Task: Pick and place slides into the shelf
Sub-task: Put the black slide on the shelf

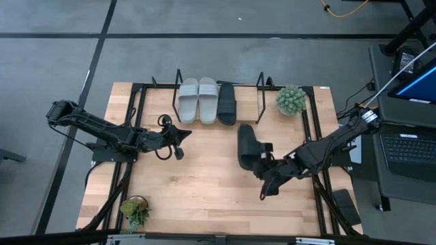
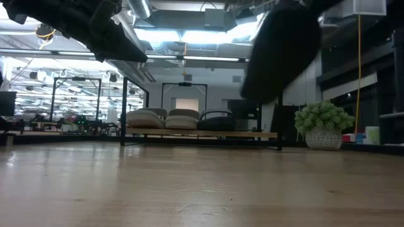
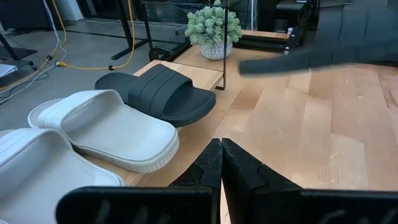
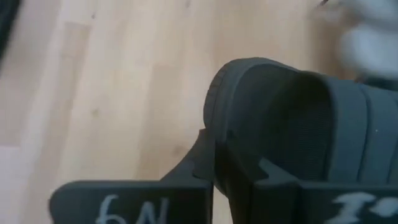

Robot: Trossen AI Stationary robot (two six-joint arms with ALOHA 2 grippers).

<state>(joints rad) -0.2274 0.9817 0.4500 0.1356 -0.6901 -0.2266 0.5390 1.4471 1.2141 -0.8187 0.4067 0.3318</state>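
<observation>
Wooden table (image 1: 204,184) carried the shelf (image 1: 218,102), three slides in it. Right gripper (image 1: 264,161) clamped the fourth slide (image 1: 246,146) aloft; it might slip out. Left gripper (image 1: 178,139) waited nearby, jaws together.

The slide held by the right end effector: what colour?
Black slide, in the right end effector; clearest in the high view.

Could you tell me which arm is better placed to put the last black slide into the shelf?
The right arm, probably: the right gripper already holds the black slide lifted near the shelf, beside its free slot. The left gripper is shut and empty.
</observation>
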